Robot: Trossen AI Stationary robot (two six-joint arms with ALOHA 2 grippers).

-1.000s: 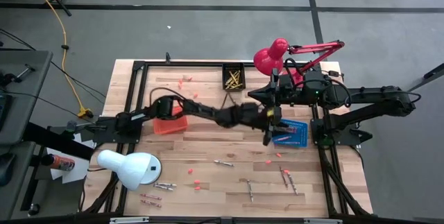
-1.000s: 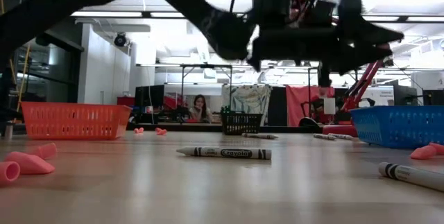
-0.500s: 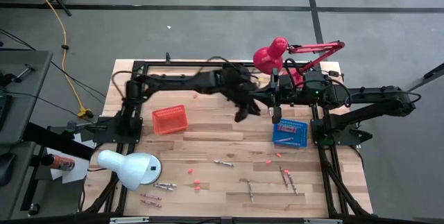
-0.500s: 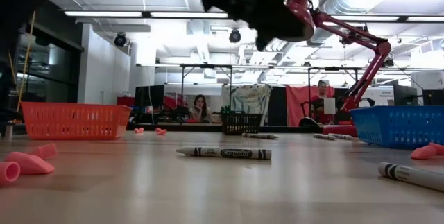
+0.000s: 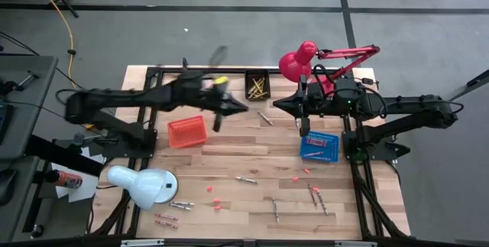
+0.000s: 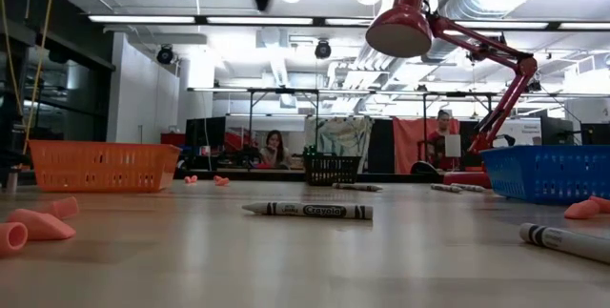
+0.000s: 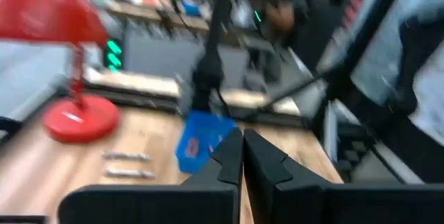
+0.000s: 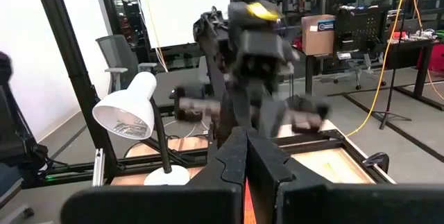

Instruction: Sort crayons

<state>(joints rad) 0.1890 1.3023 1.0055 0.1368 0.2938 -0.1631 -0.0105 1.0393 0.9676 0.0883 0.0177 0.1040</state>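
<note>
Robotics lab, framed wooden table (image 5: 237,155), desks, office chair (image 8: 111,50)

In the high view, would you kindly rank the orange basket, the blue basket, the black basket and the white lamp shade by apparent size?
1. white lamp shade
2. orange basket and blue basket, too alike to separate
3. black basket

table (image 5: 229,163) was pale wood planks, smooth, slight sheen. baskets (image 5: 187,131) looked like plastic mesh. red lamp (image 6: 401,30) shade was glossy.
</note>
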